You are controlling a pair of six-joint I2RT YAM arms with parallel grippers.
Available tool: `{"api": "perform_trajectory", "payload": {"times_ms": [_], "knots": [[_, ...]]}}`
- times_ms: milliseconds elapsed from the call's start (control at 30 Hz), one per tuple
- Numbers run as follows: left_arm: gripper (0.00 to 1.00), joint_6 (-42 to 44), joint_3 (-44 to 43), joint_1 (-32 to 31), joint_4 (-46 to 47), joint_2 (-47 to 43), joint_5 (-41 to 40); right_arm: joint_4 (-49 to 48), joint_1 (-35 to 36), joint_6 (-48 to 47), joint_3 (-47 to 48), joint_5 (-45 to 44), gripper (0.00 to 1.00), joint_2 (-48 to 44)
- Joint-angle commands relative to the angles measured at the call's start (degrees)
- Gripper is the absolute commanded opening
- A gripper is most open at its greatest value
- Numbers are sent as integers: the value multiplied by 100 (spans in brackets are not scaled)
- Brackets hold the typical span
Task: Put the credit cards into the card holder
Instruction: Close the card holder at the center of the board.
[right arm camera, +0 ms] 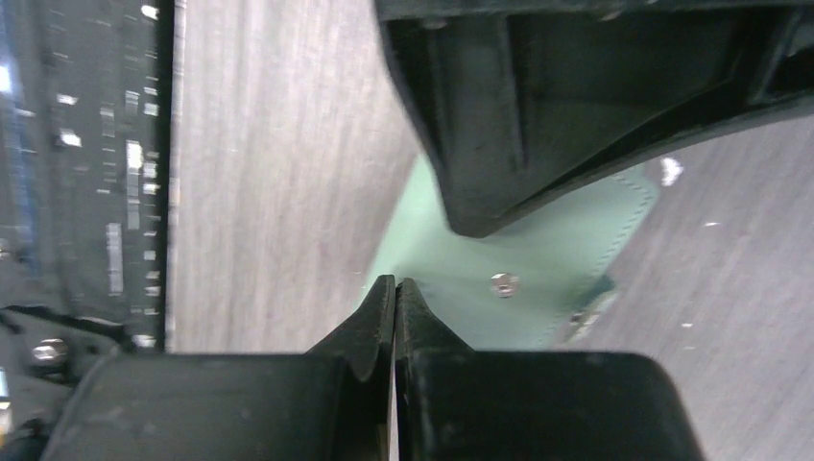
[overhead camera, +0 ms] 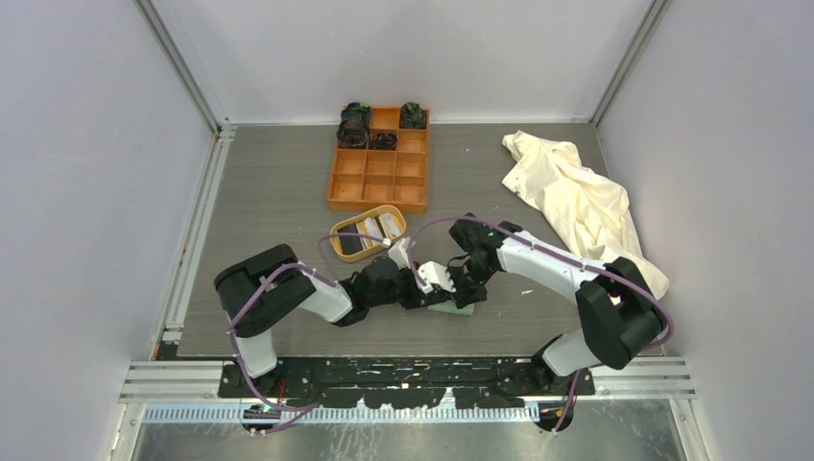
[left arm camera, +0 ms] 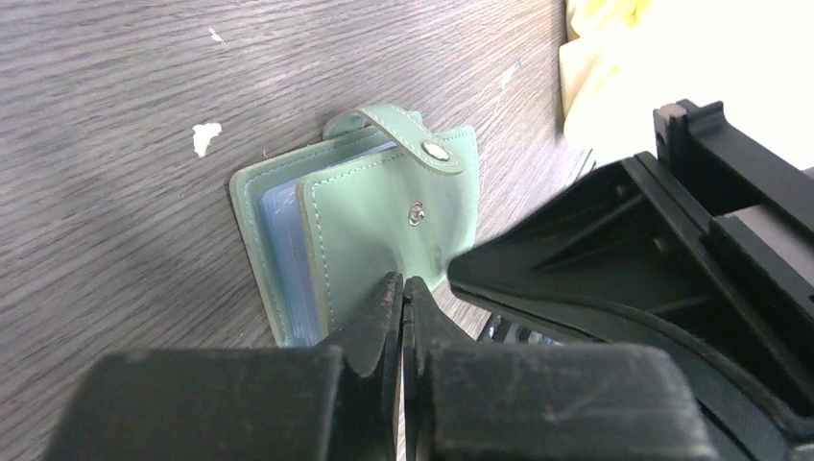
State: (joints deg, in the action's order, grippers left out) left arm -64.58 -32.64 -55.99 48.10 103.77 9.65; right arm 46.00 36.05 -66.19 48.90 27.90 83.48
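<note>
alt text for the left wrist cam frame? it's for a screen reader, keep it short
A sage-green card holder lies on the grey wood-grain table, strap unsnapped and cover slightly ajar, with pale blue pockets showing. The left gripper, shut, has its tips at the cover's near edge. The right gripper crowds in from the right, and a cream cloth sits at the top right.

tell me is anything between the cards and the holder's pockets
Yes. The holder lies folded with its pockets mostly covered. The cards sit in the tray, and the shut left gripper and right gripper crowd the holder.
</note>
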Motion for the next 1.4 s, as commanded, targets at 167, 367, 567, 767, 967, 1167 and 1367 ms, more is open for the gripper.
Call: {"api": "perform_trajectory", "payload": {"times_ms": [167,367,567,767,967,1167,1367], "knots": [[0,117,86,126,-472,157,-404,235,-827,418,292,1181,46,-969],[0,85,127,141,-457,153,-469,-757,-883,810,192,715,53,-608],[0,54,127,148,-407,222,-459,-804,-822,776,487,549,50,20],[0,76,112,158,-389,239,-435,-814,-795,770,619,396,41,304],[0,63,139,167,-319,267,-398,-744,-797,810,800,391,27,479],[0,66,161,176,-327,260,-413,-609,-797,828,906,367,1,540],[0,42,174,185,-365,235,-449,-320,-828,816,947,551,1,409]]}}
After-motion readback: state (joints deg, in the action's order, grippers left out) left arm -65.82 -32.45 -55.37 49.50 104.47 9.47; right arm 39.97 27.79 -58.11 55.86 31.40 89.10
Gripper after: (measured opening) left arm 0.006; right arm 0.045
